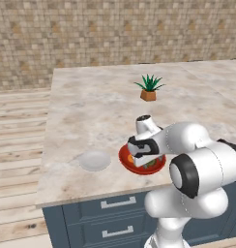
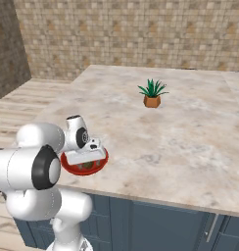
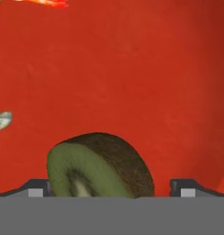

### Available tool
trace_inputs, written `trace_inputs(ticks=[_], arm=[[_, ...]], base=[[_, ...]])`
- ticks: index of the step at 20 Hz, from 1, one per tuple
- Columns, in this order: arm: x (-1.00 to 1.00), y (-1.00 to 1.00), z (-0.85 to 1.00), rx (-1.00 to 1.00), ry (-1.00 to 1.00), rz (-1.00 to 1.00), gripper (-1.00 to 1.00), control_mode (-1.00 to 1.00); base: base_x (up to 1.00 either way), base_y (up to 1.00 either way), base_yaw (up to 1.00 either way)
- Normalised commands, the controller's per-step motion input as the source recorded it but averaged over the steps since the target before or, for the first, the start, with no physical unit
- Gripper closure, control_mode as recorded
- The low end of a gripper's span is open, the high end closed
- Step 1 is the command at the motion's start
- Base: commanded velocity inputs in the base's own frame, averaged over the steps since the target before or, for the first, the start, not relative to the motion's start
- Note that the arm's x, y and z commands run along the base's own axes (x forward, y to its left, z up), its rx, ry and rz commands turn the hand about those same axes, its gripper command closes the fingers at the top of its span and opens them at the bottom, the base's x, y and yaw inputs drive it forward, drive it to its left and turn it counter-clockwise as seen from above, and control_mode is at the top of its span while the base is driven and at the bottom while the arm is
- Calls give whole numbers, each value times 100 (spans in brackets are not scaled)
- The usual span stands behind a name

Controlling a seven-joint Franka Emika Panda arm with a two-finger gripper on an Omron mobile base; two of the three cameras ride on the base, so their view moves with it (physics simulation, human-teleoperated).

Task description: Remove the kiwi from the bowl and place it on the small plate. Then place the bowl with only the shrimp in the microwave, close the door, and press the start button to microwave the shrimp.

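The gripper [image 1: 145, 161] is being held low inside the bowl [image 1: 125, 160], which is sitting near the front edge of the worktop [image 1: 91, 111], just beside the small plate [image 1: 94, 160]. The kiwi [image 3: 99, 166] is being framed between the jaws, which are standing wide on either side of it; contact cannot be told. The shrimp [image 3: 40, 2] is lying at the bowl's left side.

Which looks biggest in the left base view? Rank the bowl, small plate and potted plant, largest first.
1. bowl, though the arm covers part of it
2. small plate
3. potted plant, which stands farther from the camera, so its rank is unsure
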Motion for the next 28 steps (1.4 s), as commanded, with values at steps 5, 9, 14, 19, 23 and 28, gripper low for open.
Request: trace_inputs(ticks=[5, 9, 14, 19, 23, 28], arm=[[0, 2, -7, 0, 0, 5, 100, -100], [-4, 11, 17, 0, -5, 0, 100, -100], [-20, 17, 76, 0, -24, 0, 100, -100], [-42, 51, 99, 0, -29, 0, 100, -100], [-10, 94, 49, 0, -9, 0, 100, -100], [2, 100, 0, -3, 10, 3, 100, -100]], base=[[0, 0, 0], [0, 0, 0], [0, 0, 0], [0, 0, 0], [0, 0, 0], [0, 0, 0]])
